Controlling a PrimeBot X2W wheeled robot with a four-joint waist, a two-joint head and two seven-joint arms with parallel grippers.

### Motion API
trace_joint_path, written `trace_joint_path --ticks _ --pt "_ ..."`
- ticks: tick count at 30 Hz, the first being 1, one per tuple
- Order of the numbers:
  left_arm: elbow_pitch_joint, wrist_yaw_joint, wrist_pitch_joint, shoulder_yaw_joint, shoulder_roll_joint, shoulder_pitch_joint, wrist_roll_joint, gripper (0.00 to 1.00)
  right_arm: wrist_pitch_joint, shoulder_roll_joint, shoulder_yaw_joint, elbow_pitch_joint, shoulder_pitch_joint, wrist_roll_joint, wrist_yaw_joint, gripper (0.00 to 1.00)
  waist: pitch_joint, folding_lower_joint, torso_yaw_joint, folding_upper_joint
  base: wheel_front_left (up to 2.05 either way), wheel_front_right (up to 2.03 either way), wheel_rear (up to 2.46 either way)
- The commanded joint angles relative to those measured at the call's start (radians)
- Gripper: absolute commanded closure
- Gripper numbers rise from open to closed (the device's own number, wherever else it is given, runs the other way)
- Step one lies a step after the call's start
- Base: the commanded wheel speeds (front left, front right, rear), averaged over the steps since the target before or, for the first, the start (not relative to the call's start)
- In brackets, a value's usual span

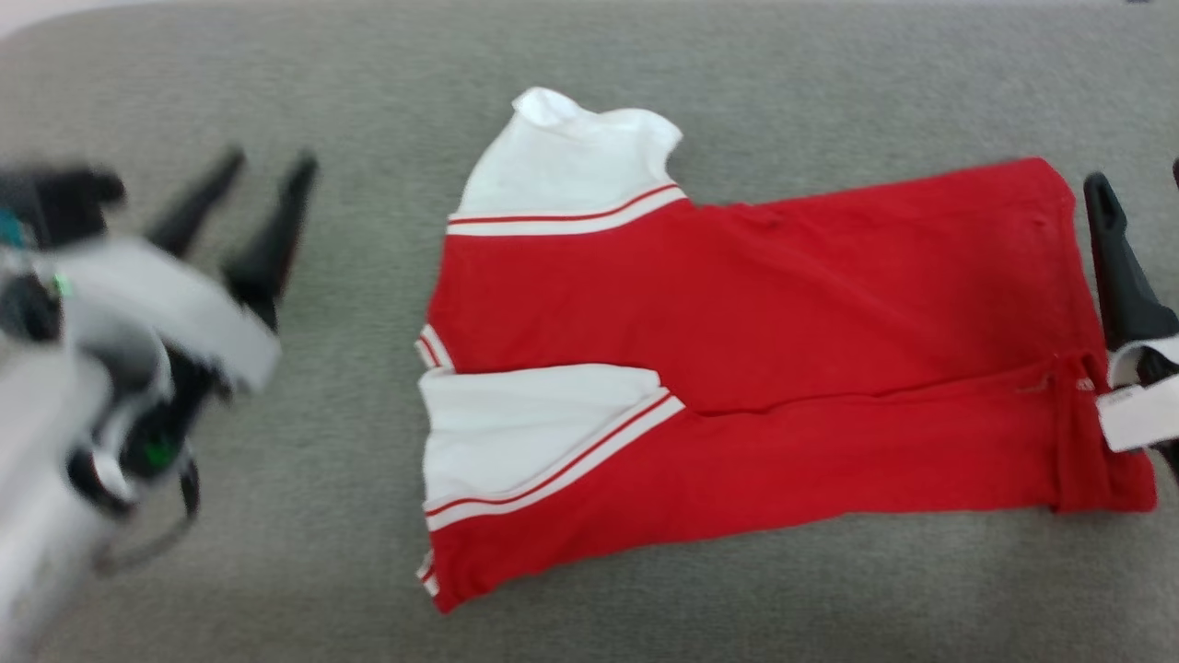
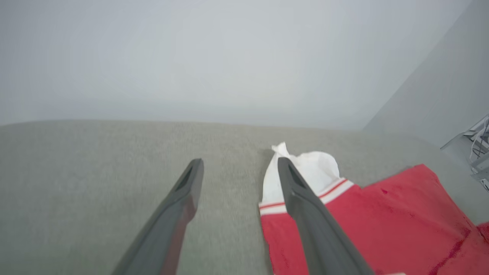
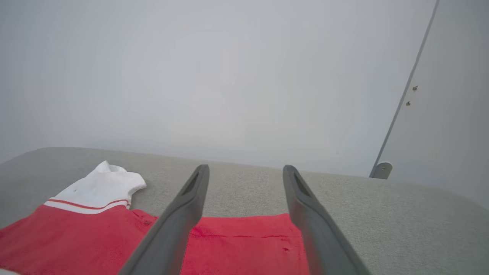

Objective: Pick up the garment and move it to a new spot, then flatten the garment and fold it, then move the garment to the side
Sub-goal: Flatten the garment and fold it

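Garment lies flat on the grey fabric worktop, folded lengthwise into a long band. Its white sleeves point toward the robot's left and its plain red end toward the right. Left hand: fingers wide, empty, well apart from the sleeve end. Right hand: fingers wide, empty, at the red end.

Desk topped with grey woven fabric, far edge rounded. Plain pale grey wall behind desk. Metal bracket just beyond desk's far edge. Cables past desk's corner. Soft, even light.
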Motion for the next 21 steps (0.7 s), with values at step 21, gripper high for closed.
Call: trace_joint_path --ticks 21 --pt "0.576 -0.243 0.746 -0.223 -0.16 -0.576 -0.015 0.0 -0.101 0.112 0.039 0.032 -0.004 -0.022 -0.001 0.0 0.141 0.0 -0.241 0.0 0.0 0.0 0.0"
